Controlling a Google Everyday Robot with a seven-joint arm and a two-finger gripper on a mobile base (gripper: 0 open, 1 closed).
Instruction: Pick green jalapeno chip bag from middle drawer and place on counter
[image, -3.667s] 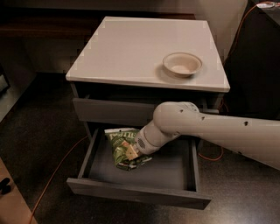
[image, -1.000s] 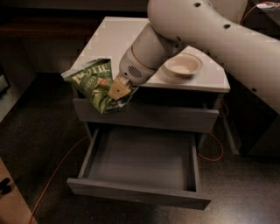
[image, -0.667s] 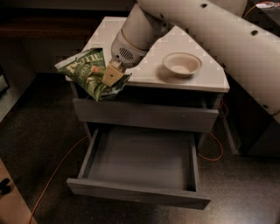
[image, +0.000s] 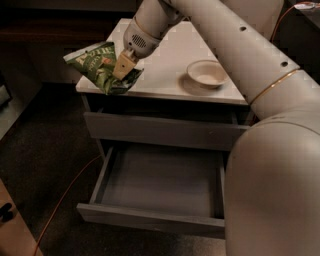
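Note:
The green jalapeno chip bag (image: 98, 66) hangs in the air over the front left corner of the white counter (image: 165, 60), partly sticking out past its left edge. My gripper (image: 123, 66) is shut on the bag's right side, with a tan finger (image: 122, 64) pressed against it. The middle drawer (image: 160, 182) stands pulled out below, its dark grey floor bare. My big white arm fills the right side of the view and hides the cabinet's right part.
A cream bowl (image: 207, 73) sits on the right half of the counter. The upper grey drawer is slightly open. An orange cable (image: 65, 195) runs across the dark floor at the left. A tan object (image: 12, 230) shows at the bottom left corner.
I have lifted the bag out of the middle drawer and carried it up and to the left, to the counter's front left corner. The drawer now lies empty.

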